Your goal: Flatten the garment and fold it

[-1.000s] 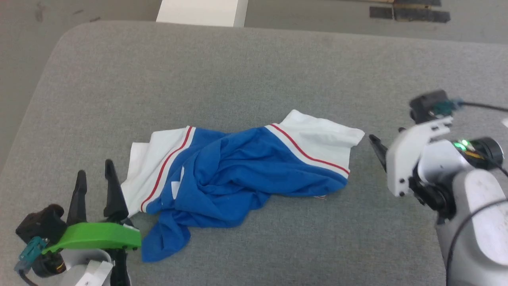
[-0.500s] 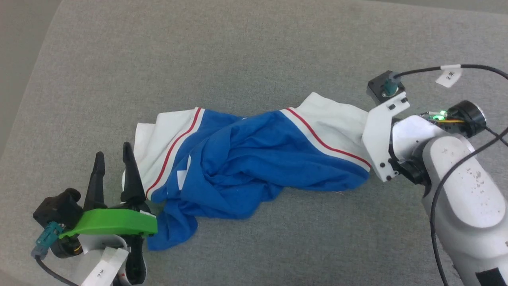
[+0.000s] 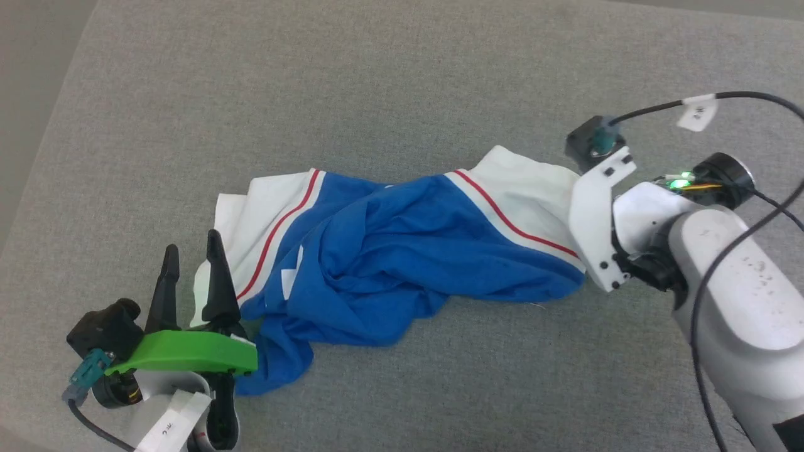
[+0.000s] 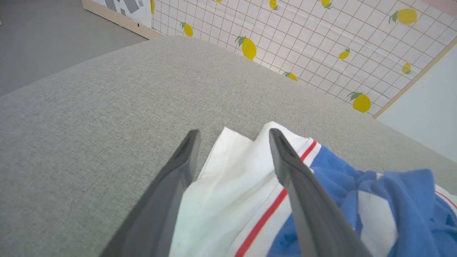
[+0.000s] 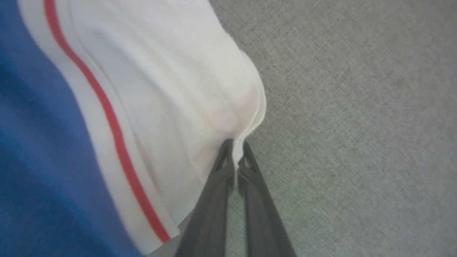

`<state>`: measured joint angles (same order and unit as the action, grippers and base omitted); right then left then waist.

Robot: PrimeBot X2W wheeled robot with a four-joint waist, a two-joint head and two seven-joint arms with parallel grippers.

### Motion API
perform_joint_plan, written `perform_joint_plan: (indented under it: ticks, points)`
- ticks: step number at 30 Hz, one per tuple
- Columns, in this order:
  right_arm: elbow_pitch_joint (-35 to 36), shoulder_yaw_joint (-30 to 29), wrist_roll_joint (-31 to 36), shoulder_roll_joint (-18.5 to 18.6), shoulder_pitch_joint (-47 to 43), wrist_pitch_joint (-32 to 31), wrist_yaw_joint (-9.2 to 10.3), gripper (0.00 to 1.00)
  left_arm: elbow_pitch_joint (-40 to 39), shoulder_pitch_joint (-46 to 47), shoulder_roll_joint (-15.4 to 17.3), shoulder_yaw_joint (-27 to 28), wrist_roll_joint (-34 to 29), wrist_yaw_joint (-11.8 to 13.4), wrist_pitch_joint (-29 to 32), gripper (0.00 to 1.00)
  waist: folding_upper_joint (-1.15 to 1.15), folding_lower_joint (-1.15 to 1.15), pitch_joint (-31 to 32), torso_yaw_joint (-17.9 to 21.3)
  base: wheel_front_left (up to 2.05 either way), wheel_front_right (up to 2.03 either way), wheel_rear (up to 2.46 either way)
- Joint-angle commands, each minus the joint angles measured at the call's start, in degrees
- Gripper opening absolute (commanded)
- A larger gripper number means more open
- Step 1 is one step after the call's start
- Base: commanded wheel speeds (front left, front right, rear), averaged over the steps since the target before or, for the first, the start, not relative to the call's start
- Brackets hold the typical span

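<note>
On a grey woven fabric surface (image 3: 402, 94), the right gripper (image 5: 235, 157) is clamped on a white sleeve hem of the crumpled royal-blue jersey with red-striped white sleeves (image 3: 389, 251), likely to draw it flat. The left gripper (image 3: 192, 243) stands wide at the opposite sleeve's edge, gripping nothing. The jersey lies mid-surface, its blue body twisted and bunched.

Grey woven surface (image 3: 377, 94) with rounded edge; dull floor (image 3: 25, 75) at 10 o'clock. Left wrist view: lemon-printed grid panel (image 4: 321, 39) at 1 o'clock, wooden strip (image 4: 117, 22) along its base, pale wall (image 4: 428, 107) at 3 o'clock.
</note>
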<state>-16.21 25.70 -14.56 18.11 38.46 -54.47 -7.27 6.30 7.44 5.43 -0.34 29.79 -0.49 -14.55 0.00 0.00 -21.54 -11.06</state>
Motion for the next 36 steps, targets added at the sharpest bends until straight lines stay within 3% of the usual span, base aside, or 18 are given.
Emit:
perform_joint_plan:
  ticks: [1,10,17,24,25,26,36]
  points:
    - [-0.7,-1.55,-0.63,0.58,-1.89,1.21,-0.22,0.0,0.21,0.83,-0.1,0.29,-0.67,-0.39,-0.44,1.0,0.0,0.0,0.85,0.59,0.0,0.0,0.0]
    - [4.26,-18.5,-0.53,0.02,-8.57,7.37,-0.22,0.0,0.25,-0.74,0.37,0.87,-0.87,-0.5,-0.44,1.0,0.0,0.0,4.75,3.05,0.0,0.0,0.0]
    - [6.61,-30.73,1.6,-0.36,-18.89,5.84,-0.22,0.0,-0.48,-1.59,0.78,0.89,-0.51,-0.32,0.01,1.0,0.0,0.0,5.92,3.86,0.0,0.0,0.0]
    - [7.45,-37.81,1.83,-4.86,-26.52,2.2,-0.22,0.0,-1.08,-2.1,1.01,0.81,-0.12,-0.03,0.49,1.0,0.0,0.0,6.1,3.93,0.0,0.0,0.0]
    - [7.88,-38.14,1.69,-5.39,-26.92,2.6,-0.22,0.21,-1.09,-2.17,1.05,0.84,-0.05,0.0,0.54,1.0,0.0,0.0,6.13,3.98,0.0,0.0,0.0]
    - [8.44,-38.48,1.5,-5.95,-27.26,3.5,-0.22,1.0,-1.1,-2.26,1.1,0.9,0.06,0.06,0.6,1.0,0.0,0.0,6.22,4.09,0.0,0.0,0.0]
    - [16.45,-45.22,-1.02,-11.66,-30.16,17.41,-0.22,1.0,-1.78,-3.55,1.93,1.13,0.27,0.8,1.45,1.0,0.0,0.0,9.39,4.86,0.0,0.0,0.0]
